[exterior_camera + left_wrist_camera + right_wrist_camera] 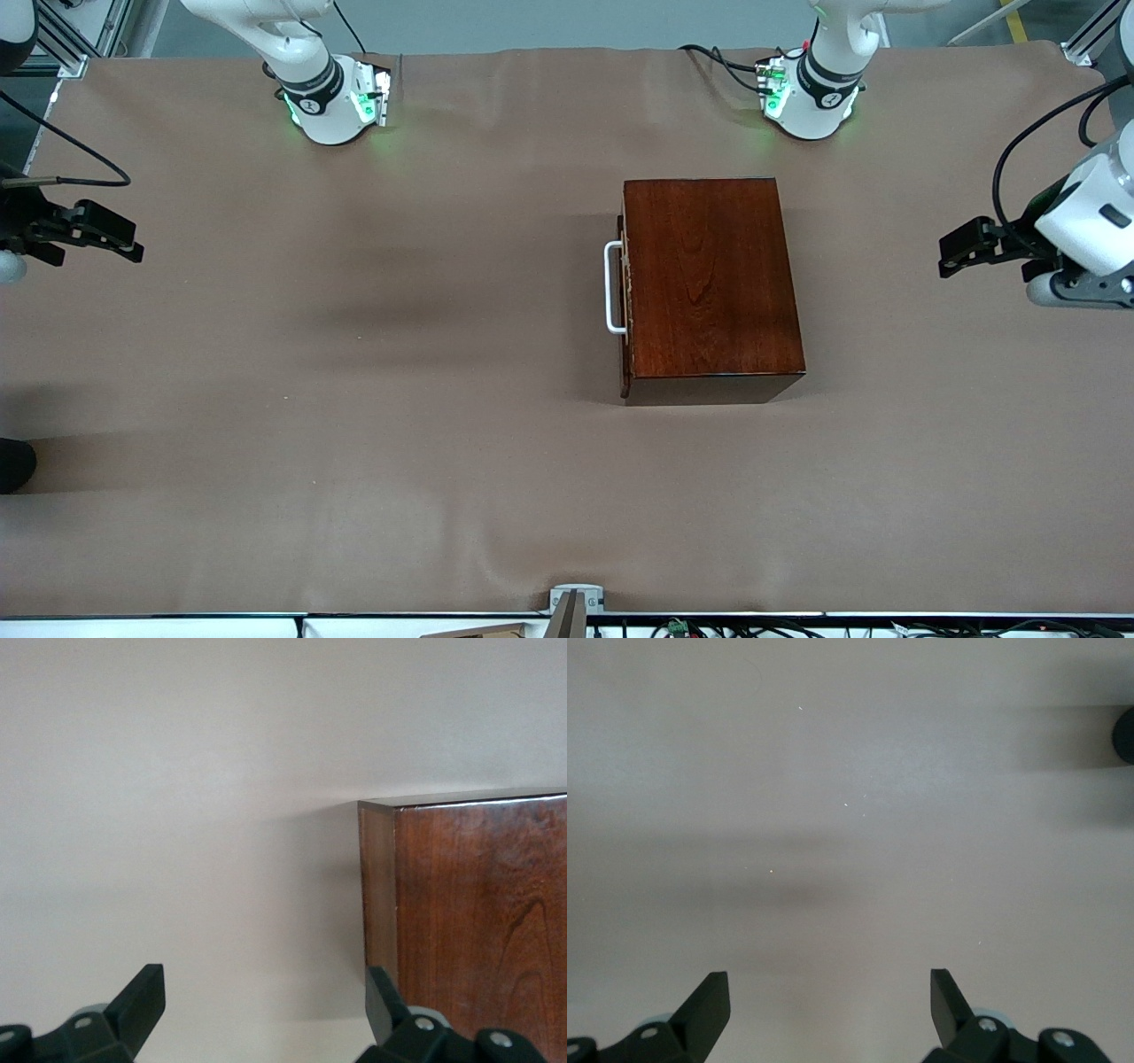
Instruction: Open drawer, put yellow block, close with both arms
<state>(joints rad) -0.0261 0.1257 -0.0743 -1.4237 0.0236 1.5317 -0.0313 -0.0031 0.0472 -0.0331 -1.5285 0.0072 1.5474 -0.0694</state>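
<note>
The reddish-brown wooden box [713,283] stands on the brown table, toward the left arm's end. Its drawer is pushed in, and the white bar handle [611,288] on the dark front faces the right arm's end. The yellow block is not in view anywhere. My left gripper [944,255] hangs open and empty above the table at the left arm's end, apart from the box. The left wrist view shows it open [263,1001] with a corner of the box [478,921] ahead. My right gripper [137,245] is open and empty at the right arm's end, over bare table [830,997].
The two arm bases [337,102] [811,97] glow green along the table's edge farthest from the front camera. A small grey bracket [576,601] sits at the edge nearest to that camera. A dark round object [13,462] shows at the right arm's end.
</note>
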